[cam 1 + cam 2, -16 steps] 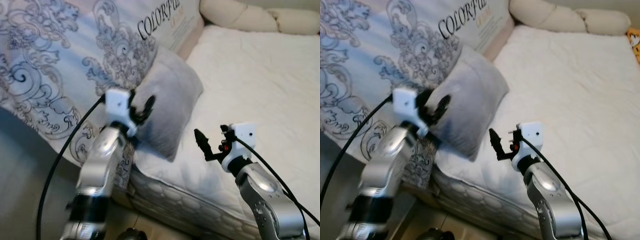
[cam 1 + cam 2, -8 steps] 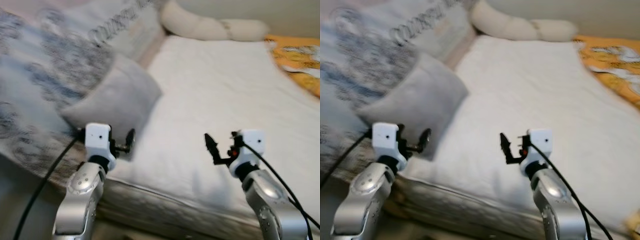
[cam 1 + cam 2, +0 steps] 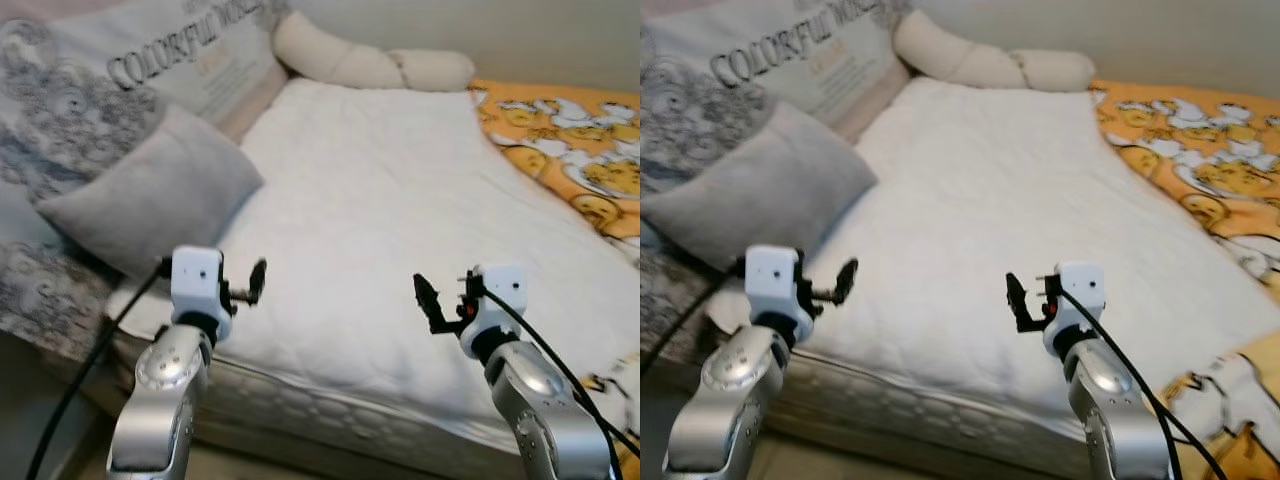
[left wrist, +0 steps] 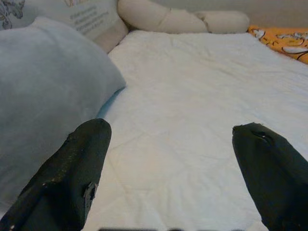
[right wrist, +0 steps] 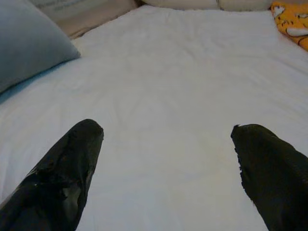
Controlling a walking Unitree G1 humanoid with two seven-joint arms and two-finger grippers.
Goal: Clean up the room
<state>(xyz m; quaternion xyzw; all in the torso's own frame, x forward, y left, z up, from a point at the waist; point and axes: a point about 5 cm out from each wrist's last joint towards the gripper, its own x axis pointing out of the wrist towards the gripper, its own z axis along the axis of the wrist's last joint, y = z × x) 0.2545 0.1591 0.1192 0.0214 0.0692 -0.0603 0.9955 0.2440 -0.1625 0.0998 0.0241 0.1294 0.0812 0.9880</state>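
A plump grey pillow lies on the white bed.

The large patterned cushion leaning at the left side of the bed carries dark capital letters reading "COLORFUL", followed by a second word that starts with "W" and runs out of view. Smaller orange lettering beneath it is too blurred to read.
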